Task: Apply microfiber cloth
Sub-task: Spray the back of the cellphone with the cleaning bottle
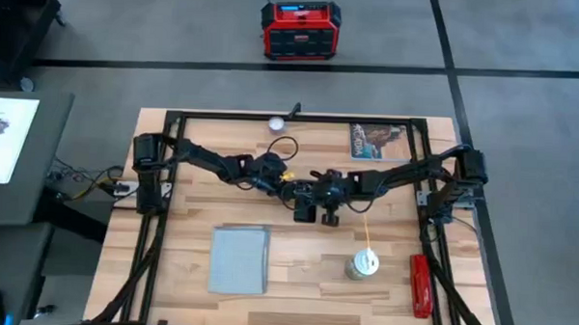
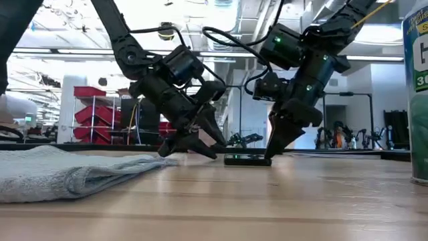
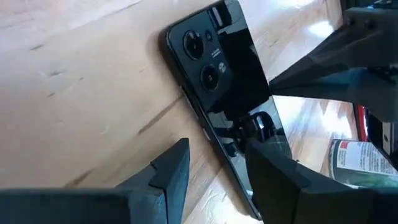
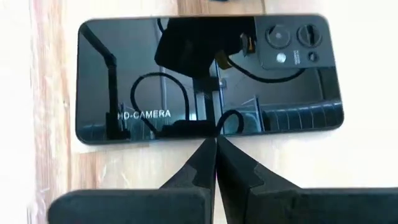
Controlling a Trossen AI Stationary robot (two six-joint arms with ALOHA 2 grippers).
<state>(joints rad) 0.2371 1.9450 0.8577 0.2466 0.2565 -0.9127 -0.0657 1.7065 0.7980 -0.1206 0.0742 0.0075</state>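
Pale grey-blue folded microfiber cloth point(image 1: 240, 259) lies untouched near the wooden worktop's point(image 1: 305, 279) front edge, while the left gripper point(image 3: 214, 171), fingers apart, and right gripper point(image 4: 216, 163), fingers together, partly hide the glossy black rectangular phone point(image 4: 205, 78) mid-worktop.

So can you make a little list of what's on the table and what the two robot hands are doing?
cloth: folded flat, on the table's near left part, untouched
phone: black, lying back up at the table's middle, between the grippers
left gripper: open, low over the phone's edge
right gripper: shut, tips down at the phone's long edge
can: upright, right of the cloth
red tool: near the right edge
picture card: at the far side
white ball: at the far edge
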